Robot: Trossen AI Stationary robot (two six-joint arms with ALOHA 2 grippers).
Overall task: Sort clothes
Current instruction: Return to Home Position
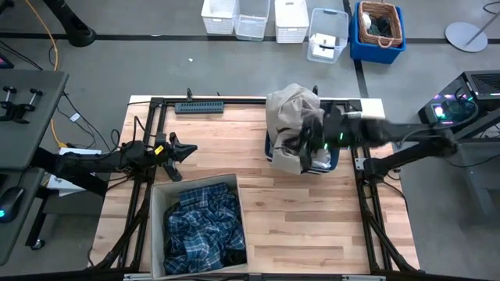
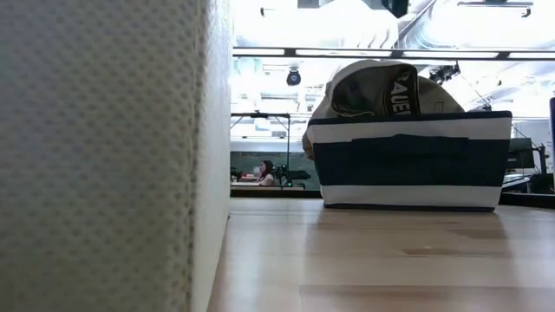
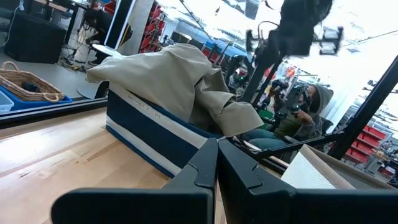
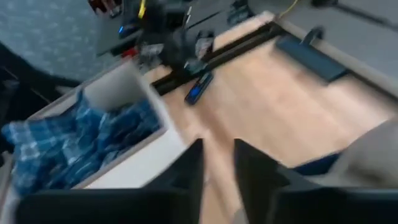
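Looks like heading home, beige garment (image 1: 291, 109) heaped in striped bin (image 2: 408, 160). Right gripper (image 4: 219, 149) just above, narrowly parted, empty; left gripper (image 3: 217, 149) pinched together near white bin (image 1: 195, 181). Needs a clean lift away

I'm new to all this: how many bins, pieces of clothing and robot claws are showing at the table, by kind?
Bins: 2 (white bin, blue striped bin)
Clothes showing: 2 (plaid shirt, beige garment)
Claws: 2 (left claw, right claw)
Total: 6
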